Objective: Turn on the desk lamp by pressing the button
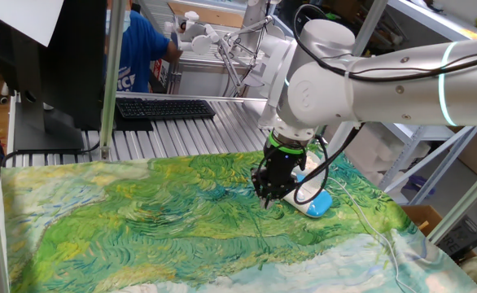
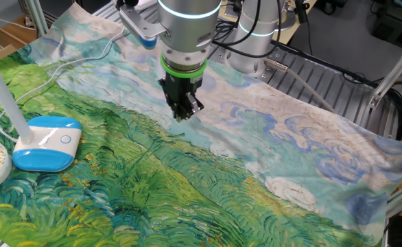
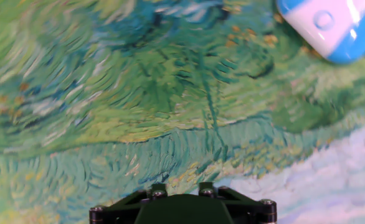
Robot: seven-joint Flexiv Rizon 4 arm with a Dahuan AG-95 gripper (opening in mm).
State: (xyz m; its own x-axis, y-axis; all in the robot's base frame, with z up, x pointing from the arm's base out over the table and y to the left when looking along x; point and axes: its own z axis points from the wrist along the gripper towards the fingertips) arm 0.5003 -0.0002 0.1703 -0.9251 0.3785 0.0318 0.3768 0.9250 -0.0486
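Robot gripper (image 2: pixel 182 110) hangs above a painted tablecloth (image 2: pixel 256 158), well apart from the desk lamp (image 2: pixel 44 142) it is meant to switch on.

The black fingers point down at the green swirls of the cloth and hold nothing; they are closed. The lamp's flat oval base, white on top and rimmed light blue, rests on the cloth off to one side, its slim white neck rising from one end and a thin white cord (image 2: pixel 84 58) trailing away across the fabric. The button (image 3: pixel 324 19) shows in the hand view as a small round spot on the base's white face. A black keyboard (image 1: pixel 164 107) lies on the metal table behind.
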